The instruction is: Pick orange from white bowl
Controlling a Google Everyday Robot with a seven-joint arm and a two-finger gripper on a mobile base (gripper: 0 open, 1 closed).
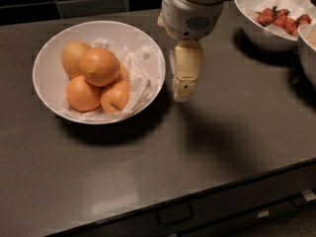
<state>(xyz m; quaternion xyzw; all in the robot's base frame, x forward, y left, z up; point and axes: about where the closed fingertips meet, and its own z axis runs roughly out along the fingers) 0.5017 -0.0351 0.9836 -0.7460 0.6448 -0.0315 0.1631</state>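
Note:
The white bowl, wide and lined with crumpled white paper, sits at the left of the dark counter. The orange, large, round and deep orange, lies on top of the pile in it. A paler yellowish fruit is behind it, and two smaller oranges lie in front, one with a dark stem mark. My gripper hangs straight down from the white arm, just right of the bowl's rim and well above the counter. It holds nothing and touches no fruit.
A white bowl of red strawberries stands at the back right. Another bowl's edge shows at the right border. The counter's front edge has drawers with a handle below. Dark tiles run behind.

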